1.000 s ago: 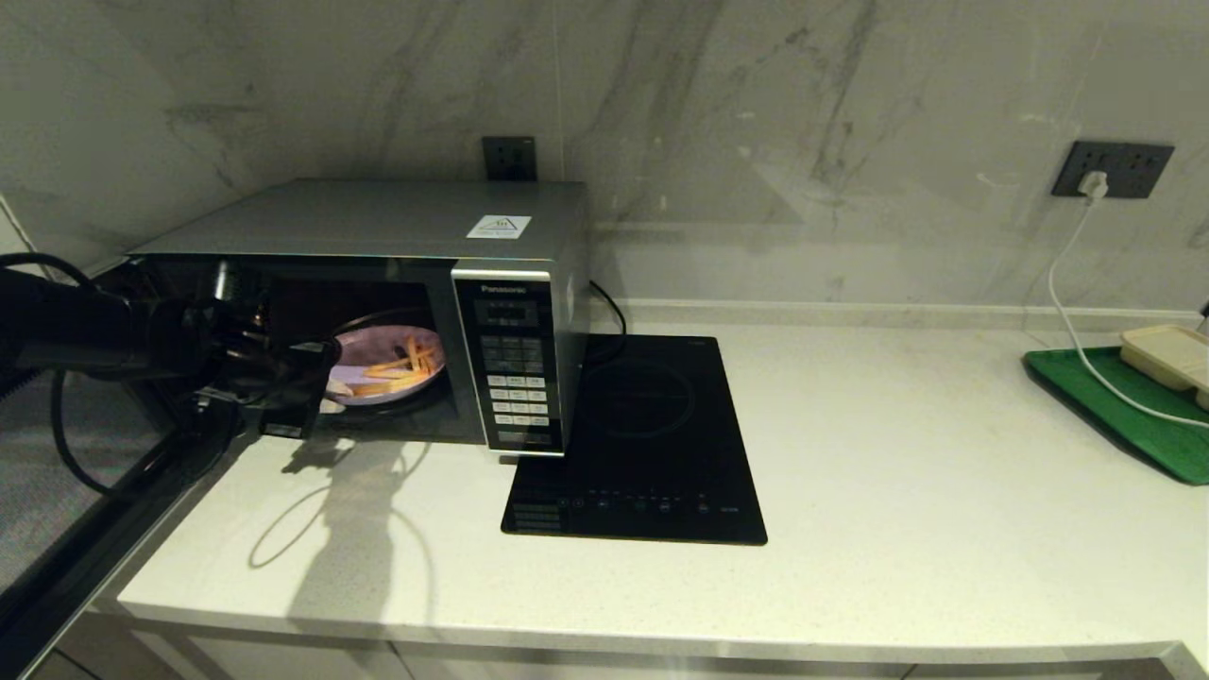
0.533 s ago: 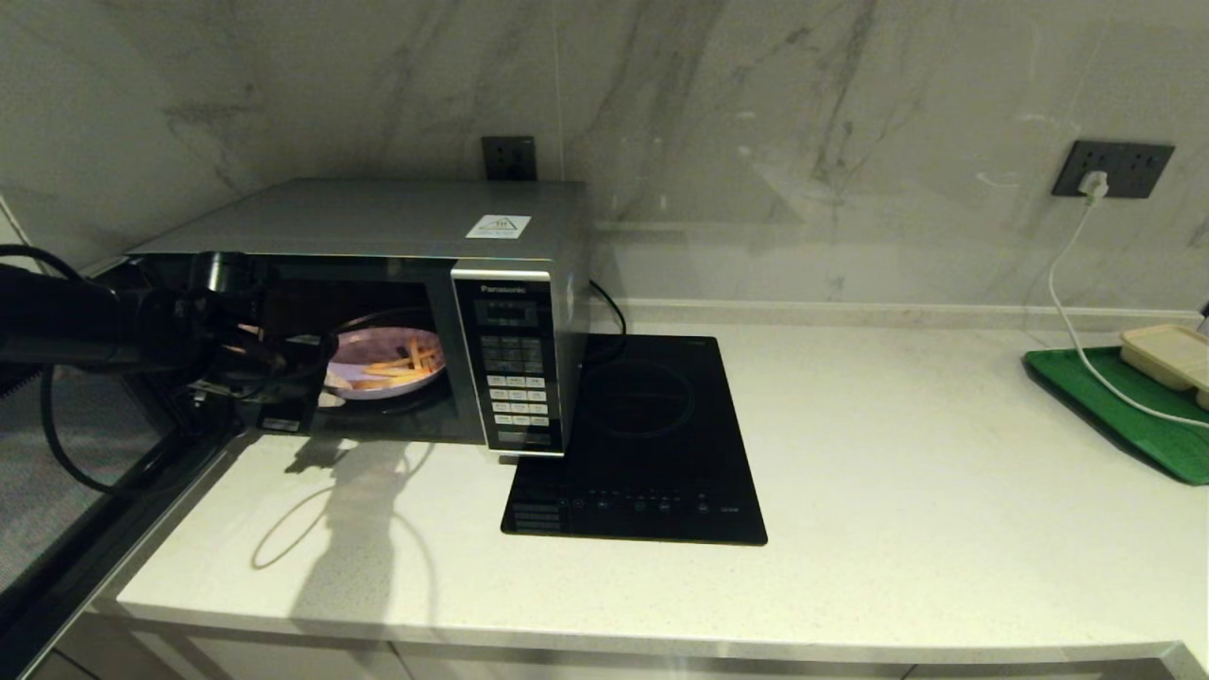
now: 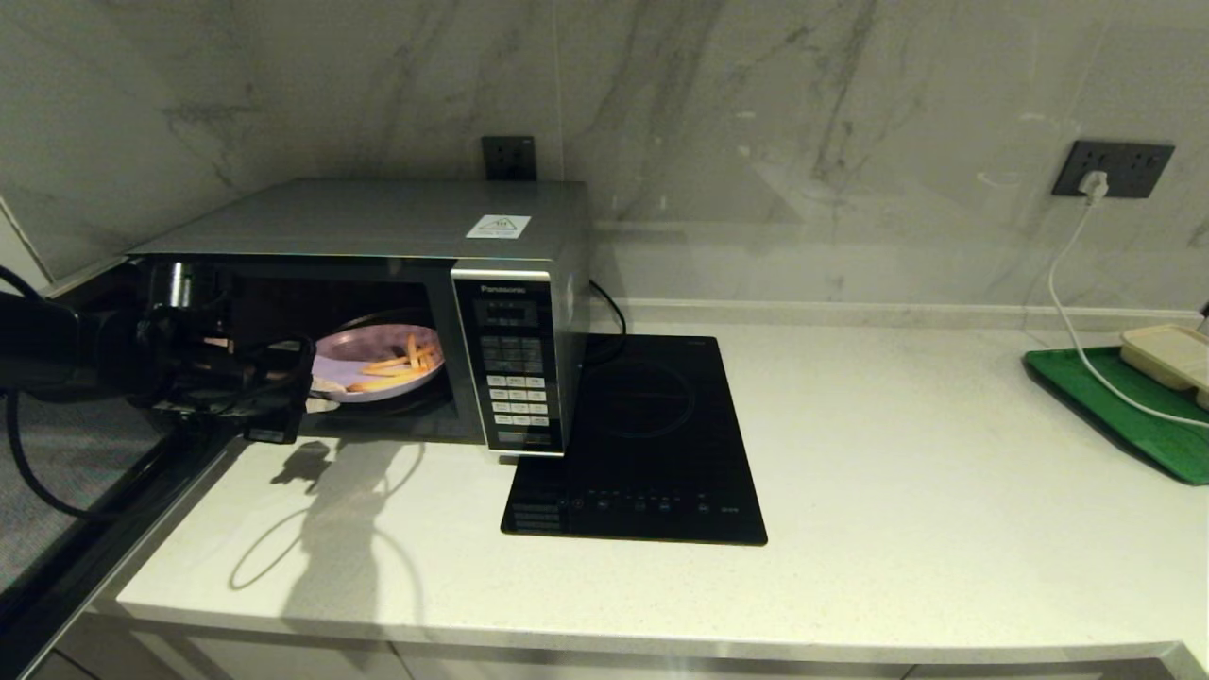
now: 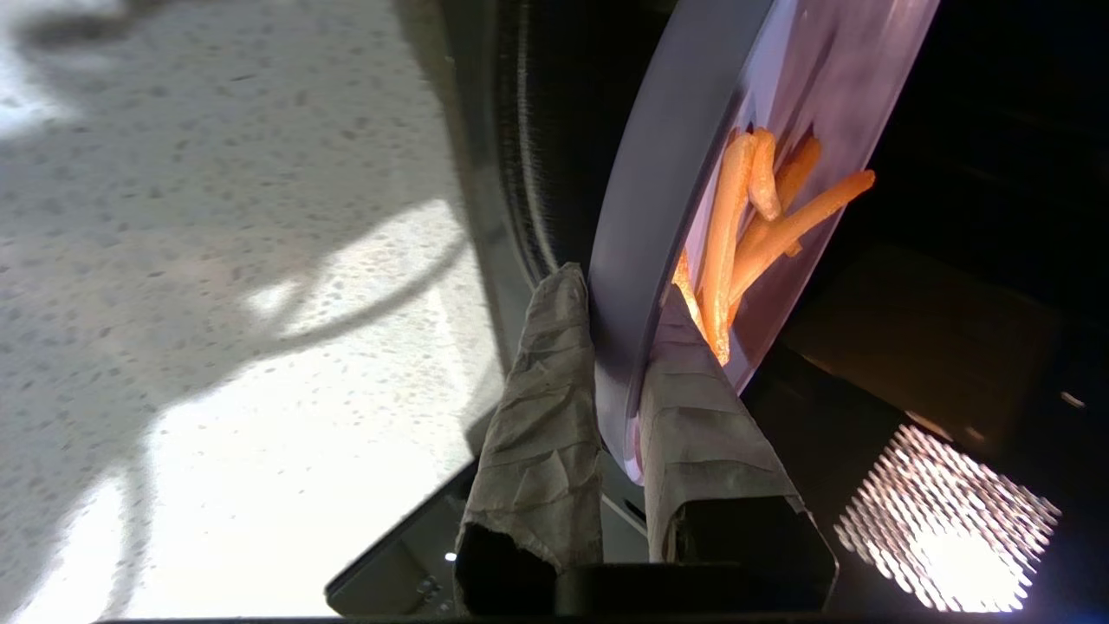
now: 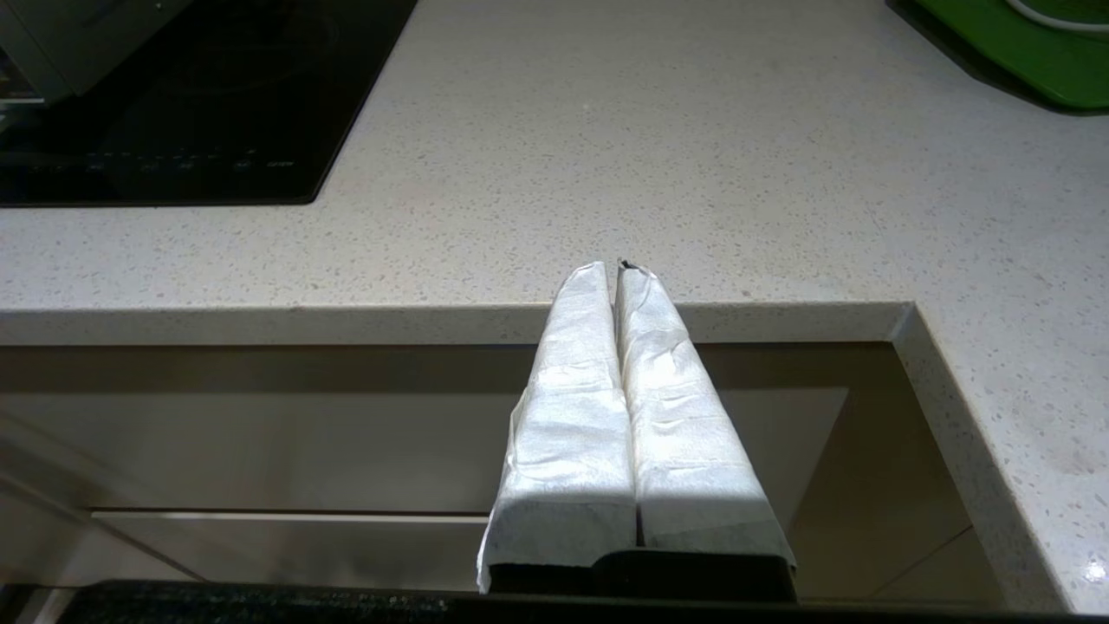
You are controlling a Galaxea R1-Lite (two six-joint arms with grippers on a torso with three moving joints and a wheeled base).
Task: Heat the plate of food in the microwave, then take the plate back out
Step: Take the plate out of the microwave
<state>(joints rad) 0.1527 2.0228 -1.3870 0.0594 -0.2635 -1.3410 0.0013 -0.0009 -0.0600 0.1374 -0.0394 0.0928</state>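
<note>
The silver-grey Panasonic microwave [image 3: 397, 227] stands at the counter's back left with its door swung open to the left. The lilac plate of food [image 3: 373, 364] with orange-yellow fry sticks [image 4: 745, 234] is in the lit cavity, near the opening. My left gripper [image 3: 316, 401] is shut on the plate's near rim [image 4: 641, 260], one taped finger under it and one above. My right gripper [image 5: 617, 270] hangs shut and empty out past the counter's front edge, above counter height; it does not show in the head view.
A black induction hob [image 3: 642, 444] lies right of the microwave. A green tray [image 3: 1124, 411] with a beige box [image 3: 1171, 354] sits at the far right, under a white cable [image 3: 1077, 312]. The open microwave door [image 3: 85, 491] juts out beside my left arm.
My left gripper has drawn back to the left and towards the counter's front, and the plate has shifted with it towards the microwave's opening.
</note>
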